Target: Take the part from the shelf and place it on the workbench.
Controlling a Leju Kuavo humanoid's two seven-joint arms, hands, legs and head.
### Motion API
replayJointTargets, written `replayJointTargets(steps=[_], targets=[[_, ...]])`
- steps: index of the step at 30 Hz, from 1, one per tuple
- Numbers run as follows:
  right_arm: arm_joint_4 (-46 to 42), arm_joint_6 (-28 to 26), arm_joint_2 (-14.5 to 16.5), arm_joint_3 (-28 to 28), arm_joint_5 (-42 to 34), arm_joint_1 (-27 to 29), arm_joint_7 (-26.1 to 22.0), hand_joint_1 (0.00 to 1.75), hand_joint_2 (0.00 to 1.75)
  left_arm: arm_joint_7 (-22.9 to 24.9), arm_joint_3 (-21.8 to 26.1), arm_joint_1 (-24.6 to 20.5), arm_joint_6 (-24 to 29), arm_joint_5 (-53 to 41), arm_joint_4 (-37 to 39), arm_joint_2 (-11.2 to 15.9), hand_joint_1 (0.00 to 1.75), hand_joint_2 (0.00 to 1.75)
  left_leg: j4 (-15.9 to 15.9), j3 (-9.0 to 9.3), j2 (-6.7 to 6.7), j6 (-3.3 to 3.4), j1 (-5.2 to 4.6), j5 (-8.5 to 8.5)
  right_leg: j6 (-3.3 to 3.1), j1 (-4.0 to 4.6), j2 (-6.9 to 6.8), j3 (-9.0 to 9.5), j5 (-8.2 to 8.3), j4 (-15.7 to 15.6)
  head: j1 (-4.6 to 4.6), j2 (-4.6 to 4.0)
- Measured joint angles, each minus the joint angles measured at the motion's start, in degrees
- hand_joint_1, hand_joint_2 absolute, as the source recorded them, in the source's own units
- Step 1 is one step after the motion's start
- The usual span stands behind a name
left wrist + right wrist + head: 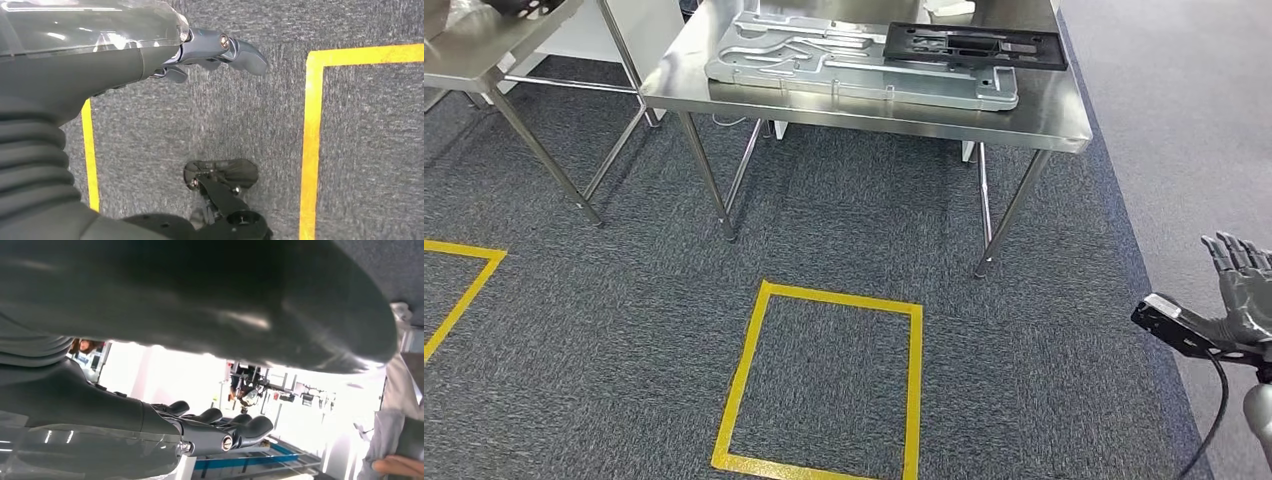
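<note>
A steel workbench (pixel 1054 125) stands ahead of me in the head view. On it lies a large silver cast part (pixel 844 65), and a flat black frame part (pixel 974 45) rests on its right end. My right hand (pixel 1239 290) is raised at the lower right, away from the bench, its fingers straight and apart with nothing in them. The right wrist view shows those fingers (pixel 220 427) stretched out and empty. My left hand (pixel 215 50) hangs over the carpet, its fingers extended, and it holds nothing.
A second steel table (pixel 484 45) stands at the far left. Yellow tape marks a square (pixel 824 380) on the carpet before the bench, and another corner (pixel 469 270) lies to the left. Smooth grey floor (pixel 1184 120) runs along the right. A person's hand (pixel 400 466) is near my right hand.
</note>
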Motion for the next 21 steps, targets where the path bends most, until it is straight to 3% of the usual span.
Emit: replayJointTargets(steps=[1, 3, 6, 9, 10, 11, 12, 15, 17, 19, 21], targets=[[0.84, -0.05, 0.2, 0.59, 0.01, -1.03, -0.01, 0.0, 0.0, -0.01, 0.15, -0.02, 0.0, 0.06, 0.0, -0.03, 0.0, 0.0, 0.23, -0.17, 0.01, -0.26, -0.11, -0.08, -0.28, 0.2, -0.22, 0.96, 0.53, -2.26, -0.01, 0.0], [2.04, -0.08, 0.49, 1.46, 0.02, -2.36, -0.05, 0.0, 0.0, -0.02, 0.42, 0.01, 0.0, 0.2, 0.0, -0.05, 0.0, 0.0, 0.38, -0.44, 0.08, -0.75, -0.25, -0.09, -0.86, 0.55, -0.21, 1.0, 0.36, -3.07, 0.0, 0.0], [3.15, -0.09, 0.76, 2.23, 0.02, -3.72, -0.15, 0.0, 0.0, -0.04, 0.8, 0.08, 0.01, 0.28, 0.0, -0.03, 0.0, 0.0, 2.24, -1.24, -0.1, -1.68, -0.23, -1.6, -1.78, 0.1, 0.0, 1.11, 0.52, -3.29, -0.01, 0.0], [4.06, -0.08, 1.1, 2.89, -0.09, -4.64, -0.37, 0.0, 0.0, -0.05, 0.97, 0.1, -0.02, 0.31, 0.0, -0.04, 0.0, 0.0, 12.96, -6.22, -0.5, -2.3, 0.12, -6.7, -2.42, 0.08, 0.27, 1.18, 0.52, -3.4, -0.03, 0.0], [4.33, -0.08, 1.19, 3.1, -0.22, -4.7, -0.47, 0.0, 0.0, -0.05, 1.0, 0.17, -0.04, 0.35, 0.0, -0.05, 0.0, 0.0, 16.27, -7.91, -0.51, -2.35, 0.21, -7.68, -2.46, 0.14, 0.43, 1.18, 0.51, -3.38, -0.03, 0.0], [4.57, -0.08, 1.24, 3.27, -0.42, -4.72, -0.59, 0.0, 0.0, -0.04, 1.04, 0.24, -0.09, 0.4, 0.0, -0.06, 0.0, 0.0, 17.65, -8.73, -0.51, -2.33, 0.25, -7.56, -2.47, 0.19, 0.63, 1.21, 0.5, -3.34, -0.03, 0.0], [4.77, -0.09, 1.26, 3.42, -0.69, -4.74, -0.72, 0.0, 0.0, -0.04, 1.09, 0.3, -0.15, 0.49, 0.0, -0.06, 0.0, 0.0, 16.54, -8.38, -0.53, -2.21, 0.26, -6.25, -2.46, 0.23, 0.84, 1.26, 0.49, -3.31, -0.03, 0.0], [5.26, -0.18, 1.27, 3.81, -1.33, -5.05, -1.03, 0.0, 0.0, -0.02, 1.39, 0.27, -0.44, 0.91, 0.0, -0.03, 0.0, 0.0, 4.93, -3.29, -1.26, -1.4, 0.19, -0.44, -2.22, 0.34, 1.51, 1.4, 0.4, -3.2, -0.02, 0.0], [5.72, -0.37, 1.33, 4.1, -1.43, -5.42, -1.09, 0.0, 0.0, 0.0, 1.69, 0.19, -0.56, 1.1, 0.0, -0.02, 0.0, 0.0, 1.04, -1.61, -1.79, -1.04, 0.08, 0.56, -1.73, 0.42, 1.87, 1.16, 0.54, -3.17, -0.02, 0.0], [6.25, -0.66, 1.35, 4.47, -1.43, -5.66, -1.07, 0.0, 0.0, 0.01, 1.91, 0.15, -0.6, 1.07, 0.0, -0.05, 0.0, 0.0, 0.61, -1.52, -1.62, -0.68, 0.07, 0.77, -0.97, 0.37, 2.14, 1.03, 0.75, -3.36, -0.02, 0.0], [6.77, -0.91, 1.27, 4.84, -1.43, -5.87, -1.04, 0.0, 0.0, 0.0, 2.09, 0.1, -0.63, 0.99, 0.0, -0.12, 0.0, 0.0, -0.23, -1.28, -1.3, 0.0, 0.25, 1.39, -0.34, 0.24, 1.86, 0.61, -0.21, -2.35, -0.01, 0.0]])
